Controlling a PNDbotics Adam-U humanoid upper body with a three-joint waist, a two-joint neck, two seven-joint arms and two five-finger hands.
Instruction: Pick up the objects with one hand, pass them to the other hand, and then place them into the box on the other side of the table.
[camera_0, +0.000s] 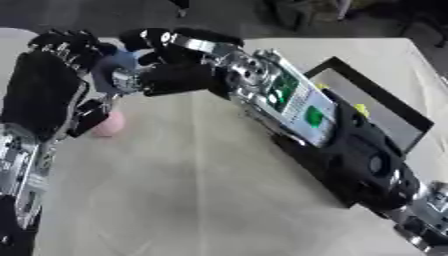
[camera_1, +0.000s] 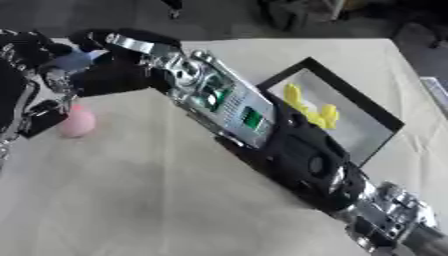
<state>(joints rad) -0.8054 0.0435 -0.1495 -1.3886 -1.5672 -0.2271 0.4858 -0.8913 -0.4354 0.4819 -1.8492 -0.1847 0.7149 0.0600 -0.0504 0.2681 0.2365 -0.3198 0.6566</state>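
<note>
A: Blue-grey, rounded, small object (camera_0: 116, 70), up at the far left of the beige cloth-covered surface (camera_0: 201, 200). It sits between the two hands, above the cloth rather than on it.

B: Which hand has it?

A: The black left hand (camera_0: 48, 82) comes in from the left edge, fingers bent over toward the object. The black right hand (camera_0: 175, 70) reaches across from the lower right on a long black and silver forearm (camera_0: 293, 107) with green patches on a pale panel. Its fingers are open and stretched out toward the blue-grey object from the right side. Both hands touch or nearly touch it; where one hand ends and the other begins I cannot tell.

B: So fingers together on both?

A: Right hand: fingers open and stretched out toward the object, as far as the left eye view shows. Left hand: fingers bent near it, but whether they clamp it or only cup it is not clear.

B: Anything else loose on the cloth?

A: A soft pink round object (camera_1: 77, 122) lying on the surface just below the left hand, touching nothing I can make out.

B: And the box?

A: Shallow black-rimmed box with a pale grey floor (camera_1: 367, 131) on the right side, partly hidden behind the right forearm. Yellow pieces (camera_1: 308, 107) lie inside it, near its left rim. Well apart from the hands.
</note>
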